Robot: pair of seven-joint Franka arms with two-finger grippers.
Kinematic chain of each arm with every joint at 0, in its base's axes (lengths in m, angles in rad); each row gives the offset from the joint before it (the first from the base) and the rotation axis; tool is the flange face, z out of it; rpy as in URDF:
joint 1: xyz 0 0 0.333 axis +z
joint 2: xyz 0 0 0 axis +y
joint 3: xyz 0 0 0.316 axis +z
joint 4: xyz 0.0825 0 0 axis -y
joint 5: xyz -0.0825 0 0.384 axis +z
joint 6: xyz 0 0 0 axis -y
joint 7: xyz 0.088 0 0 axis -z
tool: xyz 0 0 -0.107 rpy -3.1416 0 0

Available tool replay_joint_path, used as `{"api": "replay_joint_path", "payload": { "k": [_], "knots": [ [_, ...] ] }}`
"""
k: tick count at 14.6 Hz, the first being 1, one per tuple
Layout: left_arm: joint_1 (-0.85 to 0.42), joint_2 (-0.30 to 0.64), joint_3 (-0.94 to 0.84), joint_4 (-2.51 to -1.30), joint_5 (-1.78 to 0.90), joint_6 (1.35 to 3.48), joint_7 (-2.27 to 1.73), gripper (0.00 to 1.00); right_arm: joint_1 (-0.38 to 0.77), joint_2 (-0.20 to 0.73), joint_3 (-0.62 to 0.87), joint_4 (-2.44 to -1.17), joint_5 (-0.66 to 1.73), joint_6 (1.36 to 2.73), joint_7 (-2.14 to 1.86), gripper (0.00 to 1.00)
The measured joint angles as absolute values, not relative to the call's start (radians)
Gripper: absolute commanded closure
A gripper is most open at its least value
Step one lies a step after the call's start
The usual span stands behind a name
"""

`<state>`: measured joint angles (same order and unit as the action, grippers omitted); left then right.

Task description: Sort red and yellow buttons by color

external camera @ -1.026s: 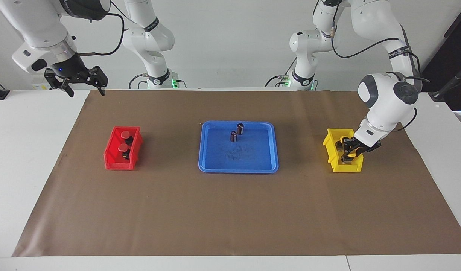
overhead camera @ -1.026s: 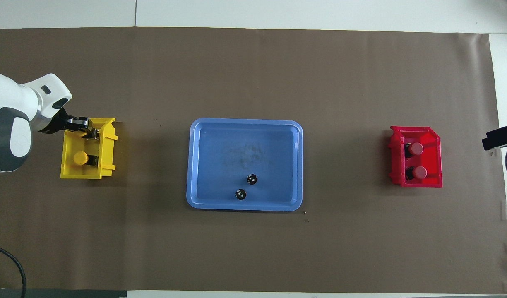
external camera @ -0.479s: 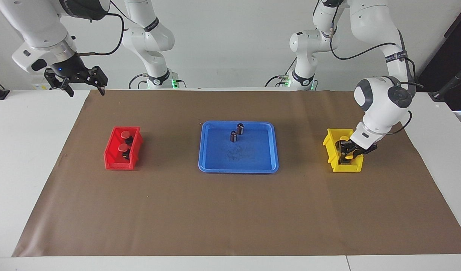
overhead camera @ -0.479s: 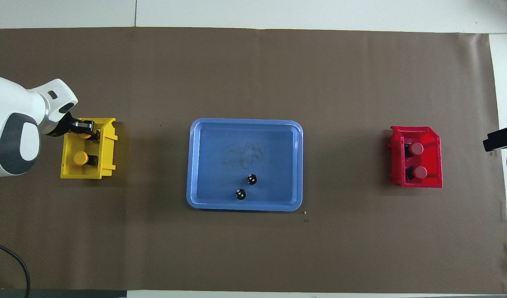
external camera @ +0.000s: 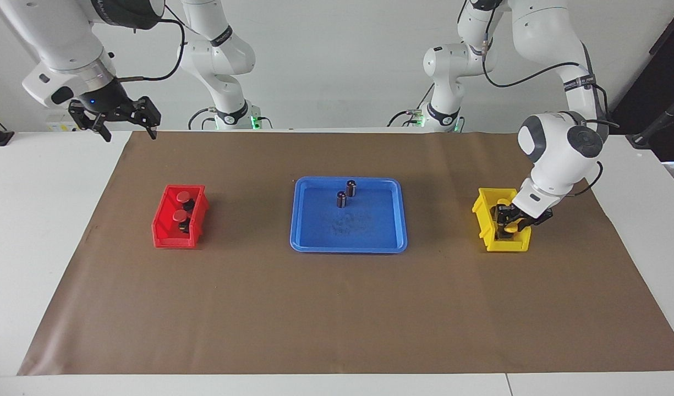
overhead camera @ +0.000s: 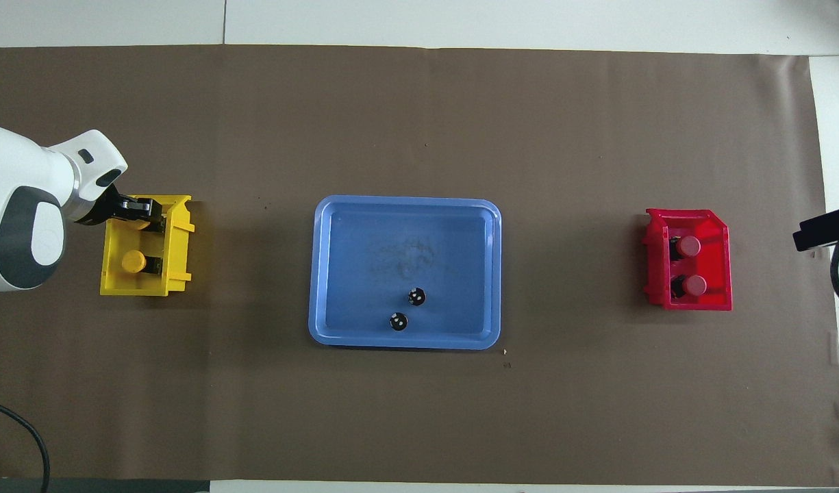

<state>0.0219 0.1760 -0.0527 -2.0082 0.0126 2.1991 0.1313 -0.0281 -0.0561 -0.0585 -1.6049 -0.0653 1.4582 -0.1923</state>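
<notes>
Left claw (external camera: 510, 222): down inside the yellow bin (external camera: 484, 221), near the left arm's end of the tabletop (external camera: 50, 220); it sits around a yellow button (external camera: 511, 223), but I cannot tell whether it grips it.
Second yellow button (overhead camera: 133, 261): lies in the same bin, at the end nearer the robots.
Red buttons (external camera: 182, 196) (external camera: 179, 216): both in the red bin (external camera: 162, 230), near the right arm's end.
Right claw (external camera: 120, 116): waits in the air, fingers spread apart, over the tabletop at the right arm's end, about midway between the long edges.
Blue tray (external camera: 309, 242): mid-tabletop, holding two dark cylinders (external camera: 351, 187) (external camera: 341, 199) that stand upright.
</notes>
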Motion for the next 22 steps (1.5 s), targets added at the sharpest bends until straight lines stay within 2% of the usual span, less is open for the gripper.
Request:
{"api": "replay_joint_path", "payload": {
  "k": [2,4,8,14,16,22],
  "knots": [
    [0.024,0.176,-0.052,-1.986,0.013,2.184,0.131,0.29,-0.029,-0.056,-0.060,-1.605,-0.065,1.458,-0.192,0.00],
    [0.034,0.175,-0.052,-1.955,0.013,2.156,0.132,0.01,-0.029,-0.056,-0.060,-1.605,-0.065,1.458,-0.192,0.00],
    [0.041,0.174,-0.053,-1.829,0.013,1.998,0.175,0.00,-0.029,-0.056,-0.060,-1.605,-0.065,1.458,-0.192,0.00],
    [0.039,0.156,-0.072,-1.505,0.010,1.612,0.198,0.00,-0.029,-0.056,-0.060,-1.605,-0.065,1.458,-0.192,0.00],
    [0.039,0.137,-0.075,-1.430,0.010,1.500,0.198,0.00,-0.029,-0.056,-0.060,-1.605,-0.065,1.458,-0.192,0.00],
    [0.032,0.045,-0.163,-1.406,0.007,1.418,0.175,0.00,-0.029,-0.056,-0.060,-1.605,-0.065,1.458,-0.192,0.00]
  ]
}}
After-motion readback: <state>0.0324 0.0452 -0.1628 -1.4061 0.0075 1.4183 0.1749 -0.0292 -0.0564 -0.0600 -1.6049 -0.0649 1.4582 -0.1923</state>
